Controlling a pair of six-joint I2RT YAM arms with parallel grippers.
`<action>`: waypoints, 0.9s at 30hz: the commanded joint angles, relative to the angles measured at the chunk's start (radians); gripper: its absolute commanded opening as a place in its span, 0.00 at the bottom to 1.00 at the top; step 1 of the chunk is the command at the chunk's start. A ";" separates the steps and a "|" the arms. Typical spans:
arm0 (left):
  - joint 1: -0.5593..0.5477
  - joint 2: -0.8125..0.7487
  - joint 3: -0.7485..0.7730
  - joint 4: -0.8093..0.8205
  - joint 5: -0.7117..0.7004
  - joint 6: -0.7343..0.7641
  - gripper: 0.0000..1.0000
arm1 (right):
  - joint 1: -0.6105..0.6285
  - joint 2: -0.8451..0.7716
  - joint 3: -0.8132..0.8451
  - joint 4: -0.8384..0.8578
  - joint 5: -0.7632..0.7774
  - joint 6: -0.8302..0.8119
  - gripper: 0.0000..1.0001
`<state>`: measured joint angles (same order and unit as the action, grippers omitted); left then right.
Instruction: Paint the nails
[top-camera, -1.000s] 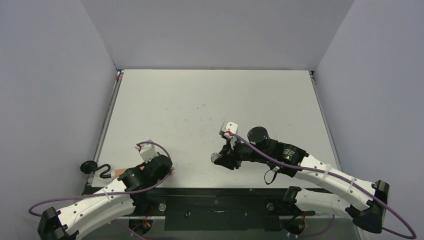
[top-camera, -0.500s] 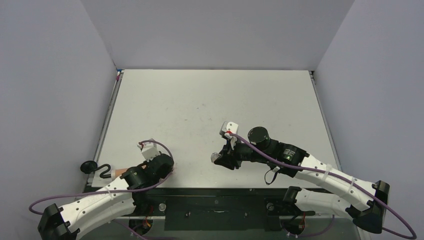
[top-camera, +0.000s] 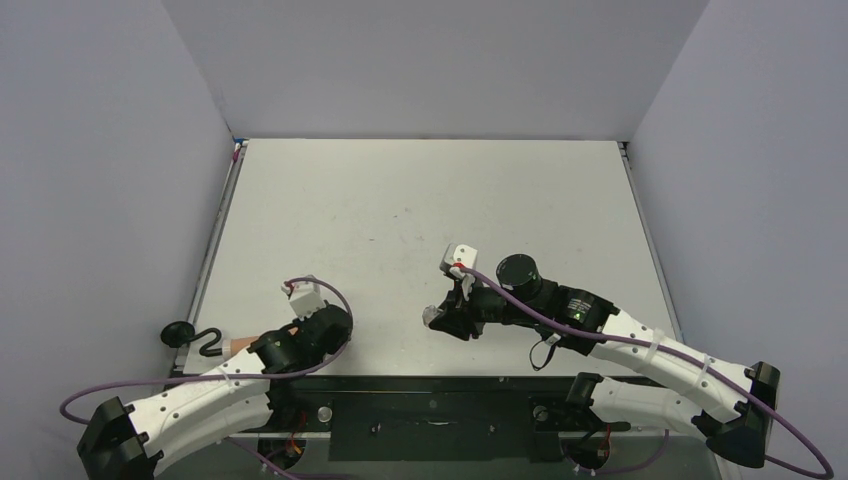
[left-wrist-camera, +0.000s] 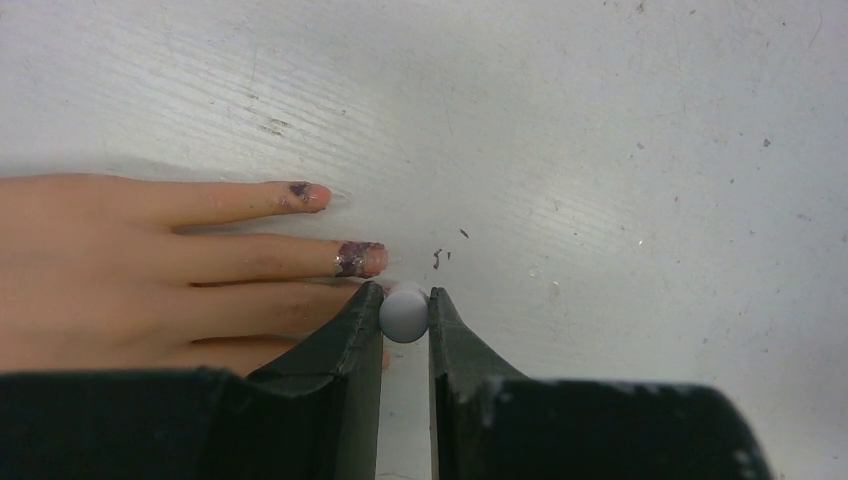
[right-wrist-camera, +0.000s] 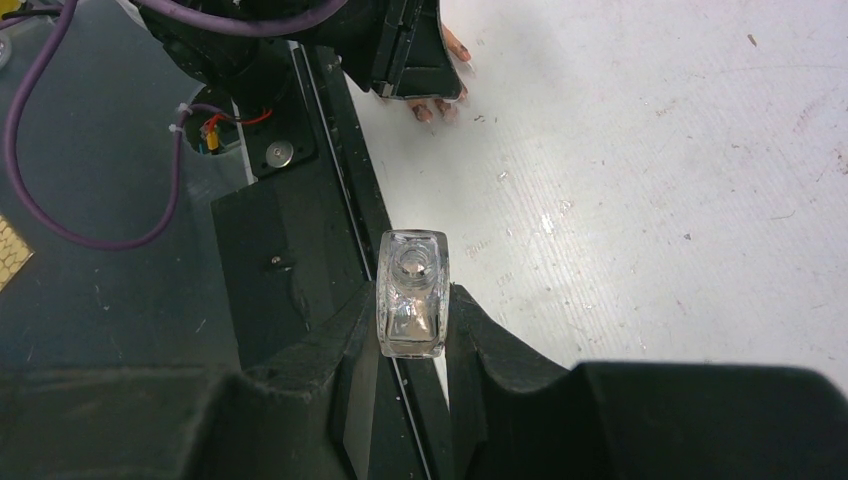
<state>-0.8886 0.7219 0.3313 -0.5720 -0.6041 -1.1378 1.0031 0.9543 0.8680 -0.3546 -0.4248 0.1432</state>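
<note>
A peach fake hand lies flat near the table's front left corner, its fingers pointing right. Two nails show, smeared purplish-brown; the other nails are hidden behind my left fingers. My left gripper is shut on a small round white cap, right at the tip of the third finger. In the top view the left gripper covers the hand's fingertips, and only the wrist of the fake hand shows. My right gripper is shut on a clear, uncapped bottle, held above the table's front edge.
A black hook and knob sit off the table's left edge. The black frame rail runs along the near edge, with purple cable beside it. Grey walls enclose the table on three sides.
My left arm has shifted slightly to the right over the hand's fingertips. The right arm and its bottle have not moved.
</note>
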 joint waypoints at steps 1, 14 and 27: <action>-0.001 0.008 -0.006 0.057 0.026 0.013 0.00 | 0.002 -0.026 -0.006 0.027 0.008 -0.004 0.00; -0.001 0.000 -0.015 0.053 0.022 0.006 0.00 | 0.001 -0.025 -0.008 0.028 0.008 -0.002 0.00; -0.008 -0.028 -0.001 -0.022 -0.031 -0.064 0.00 | 0.001 -0.024 -0.009 0.033 0.006 -0.001 0.00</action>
<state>-0.8898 0.7212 0.3202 -0.5560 -0.5865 -1.1625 1.0031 0.9524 0.8658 -0.3599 -0.4244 0.1436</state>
